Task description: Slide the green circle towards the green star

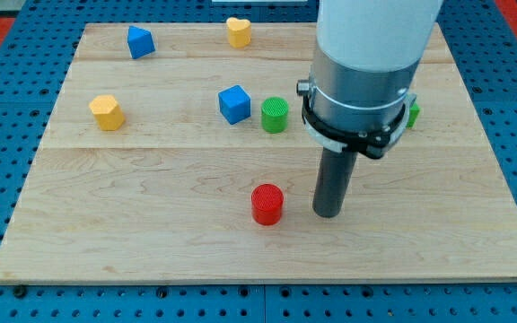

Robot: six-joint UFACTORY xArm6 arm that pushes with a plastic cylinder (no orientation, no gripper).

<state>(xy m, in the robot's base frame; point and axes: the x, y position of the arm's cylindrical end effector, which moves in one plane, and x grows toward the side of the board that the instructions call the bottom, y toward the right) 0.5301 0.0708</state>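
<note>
The green circle (275, 115) stands on the wooden board (151, 224) just above the middle, close to the right of a blue cube (234, 103). The green star (412, 113) is mostly hidden behind the arm's body; only a small green edge shows at the view's right. My tip (328, 213) rests on the board below and to the right of the green circle, a short way right of a red cylinder (267, 204), touching neither.
A yellow hexagon-like block (107, 112) sits at the left. A second blue block (140, 42) and a yellow heart-like block (238, 31) sit near the top edge. The arm's wide body (366, 63) covers the board's upper right.
</note>
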